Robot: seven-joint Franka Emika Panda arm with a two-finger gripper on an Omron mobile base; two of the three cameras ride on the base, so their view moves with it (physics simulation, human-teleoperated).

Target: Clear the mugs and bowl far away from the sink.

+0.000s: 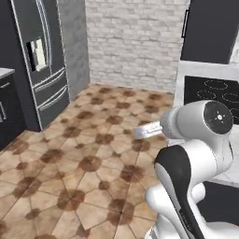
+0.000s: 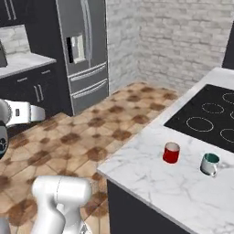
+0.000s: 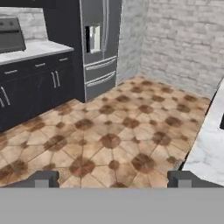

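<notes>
Two mugs were seen on the white marble tabletop (image 2: 151,176) in the right base view: the red mug (image 2: 171,152) stood upright near the tabletop's front edge, and the white mug with the teal band (image 2: 210,164) stood upright to its right, apart from it, with its handle turned toward the right. Both were placed just in front of the black stovetop (image 2: 208,116), whose ring burners were also visible in the left base view. Neither the bowl nor the sink was shown in any view. The end effector (image 3: 113,178) was held over the brown tiled floor (image 3: 109,131), well away from the mugs, with its two fingertips (image 3: 41,179) set wide apart and nothing between them, so it was released. In the hand view a strip of the marble tabletop was seen at the right edge. A dark steel refrigerator (image 2: 82,50) was set against the pale brick wall (image 2: 183,41), and dark cabinets (image 3: 30,87) under a light worktop were seen beside it.
</notes>
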